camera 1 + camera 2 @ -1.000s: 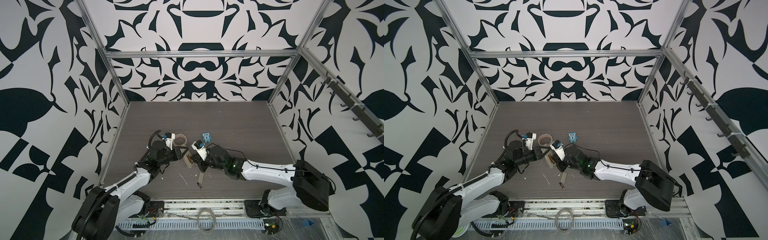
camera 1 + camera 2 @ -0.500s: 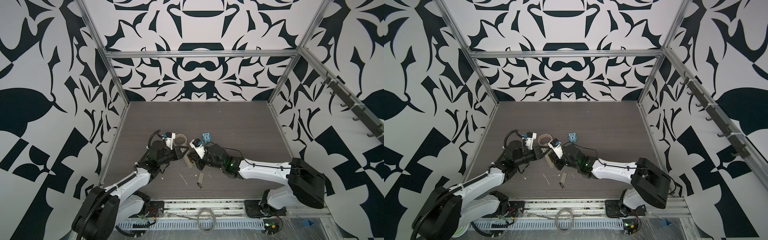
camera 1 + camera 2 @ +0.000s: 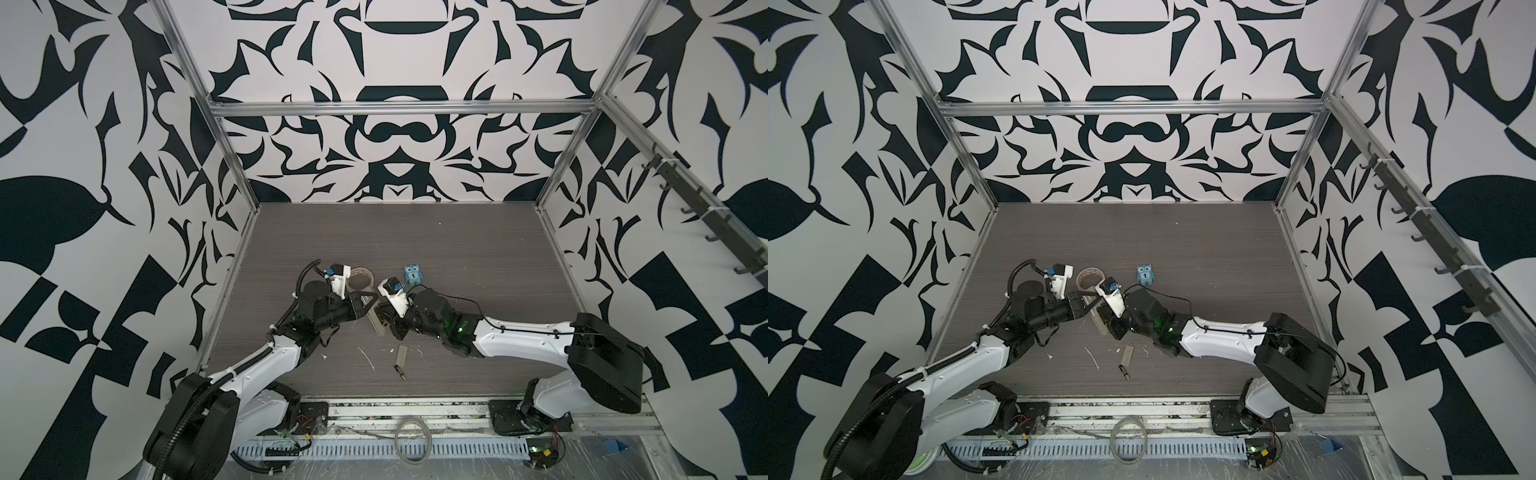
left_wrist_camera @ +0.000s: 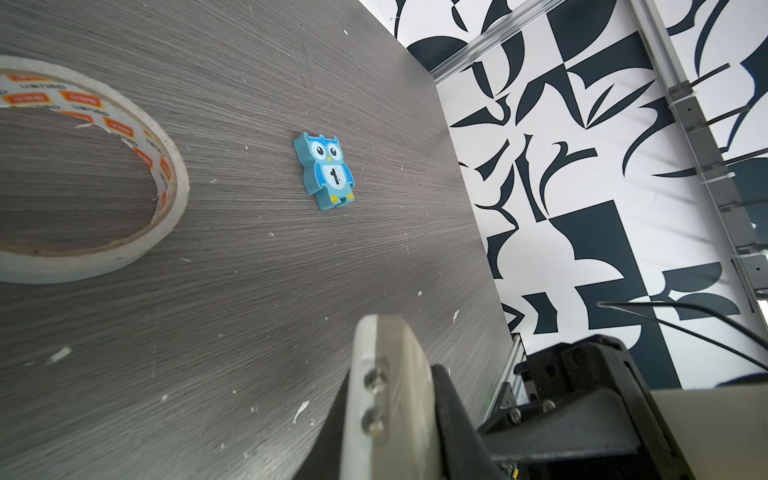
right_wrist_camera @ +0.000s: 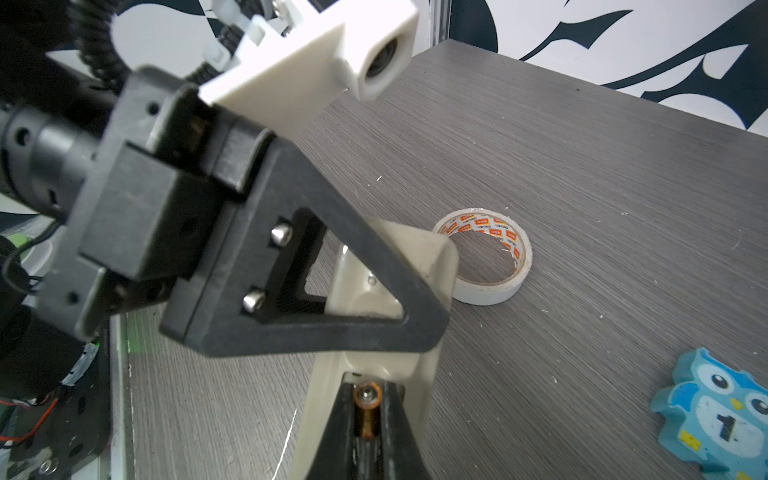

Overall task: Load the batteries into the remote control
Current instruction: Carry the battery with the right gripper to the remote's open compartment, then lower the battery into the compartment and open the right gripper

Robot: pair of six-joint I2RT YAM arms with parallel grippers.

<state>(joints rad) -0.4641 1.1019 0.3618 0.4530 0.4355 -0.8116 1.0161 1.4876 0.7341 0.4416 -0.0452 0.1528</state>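
While the left gripper (image 3: 372, 305) is clamped across one end of the remote control (image 3: 380, 322) and holds it off the table (image 3: 457, 257), I judge the loading as barely begun. The right gripper (image 5: 368, 390) is closed on one battery (image 5: 368, 401), whose brass end shows between the black fingers right at the remote's open back. I cannot tell whether it is seated in the compartment.

The second battery (image 3: 401, 371) lies loose on the table at six o'clock from the remote, well apart from both arms. Between it and the remote rests a flat pale strip (image 3: 401, 354), which I take for the compartment cover. So one cell is at the slot and one is yet to be picked up, with the cover probably to refit afterwards.

For writing, the blue owl figure (image 4: 328, 172), at one o'clock from the remote, carries a bold "1" on its belly. The tape roll (image 4: 166, 199), at eleven o'clock, has orange printed labels round its inner core, but I cannot read the lettering.
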